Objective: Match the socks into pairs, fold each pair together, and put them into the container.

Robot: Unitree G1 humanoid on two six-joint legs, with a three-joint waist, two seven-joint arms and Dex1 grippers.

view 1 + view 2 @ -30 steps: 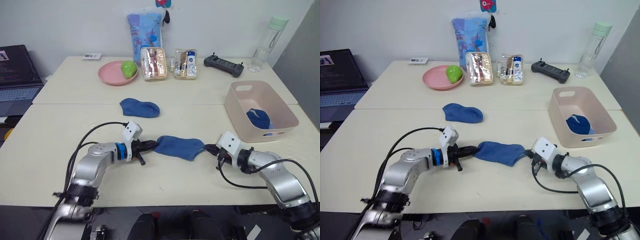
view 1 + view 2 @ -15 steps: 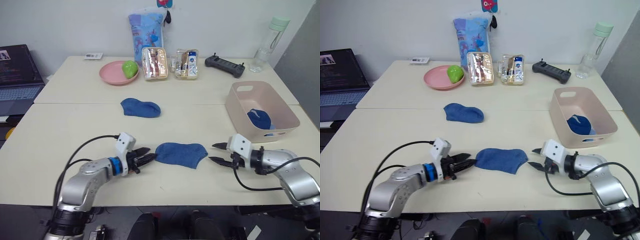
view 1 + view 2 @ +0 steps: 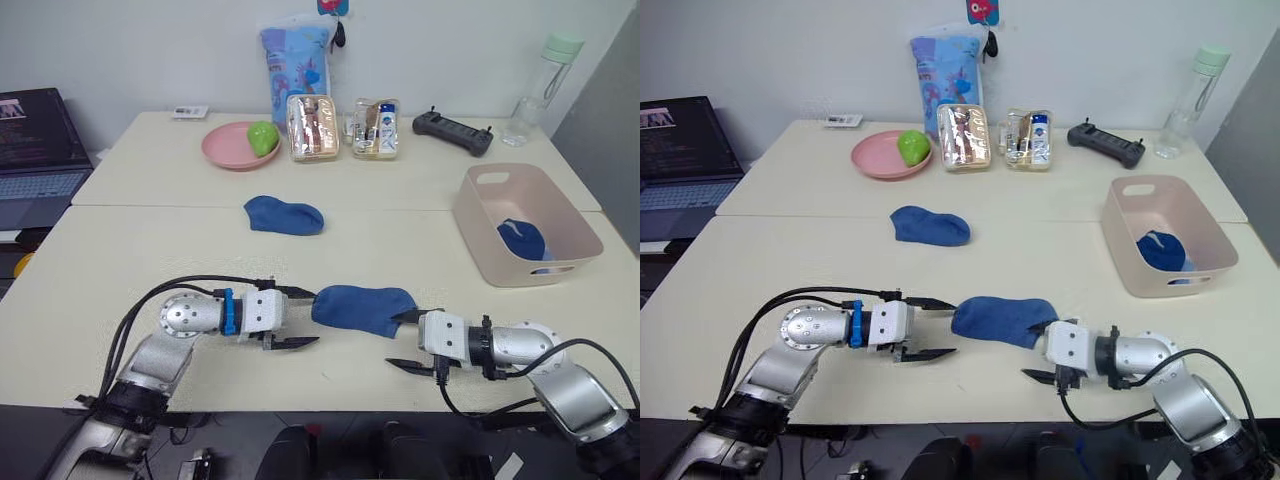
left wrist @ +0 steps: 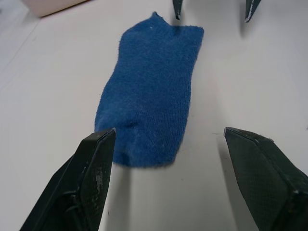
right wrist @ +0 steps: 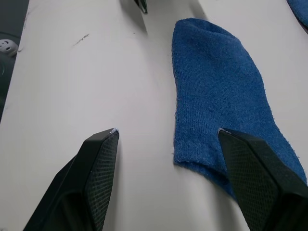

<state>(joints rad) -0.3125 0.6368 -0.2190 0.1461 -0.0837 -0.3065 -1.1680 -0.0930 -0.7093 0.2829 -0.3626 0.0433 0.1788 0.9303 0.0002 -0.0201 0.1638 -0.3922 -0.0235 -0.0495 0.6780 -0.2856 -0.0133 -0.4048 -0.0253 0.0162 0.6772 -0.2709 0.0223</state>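
A blue sock lies flat near the table's front edge, between my two grippers. My left gripper is open at its left end, with one finger by the sock's far corner. My right gripper is open at its right end. In the left wrist view the sock stretches away from the spread fingers; in the right wrist view the sock lies beside one finger. A second blue sock lies further back. A dark blue sock sits in the pink-beige container at the right.
Along the back stand a pink plate with a green fruit, a patterned bag, two clear pouches, a black controller and a bottle. A laptop sits at the far left.
Both grippers were shut at the front sock's ends and have opened wide. The sock now lies flat on the table.
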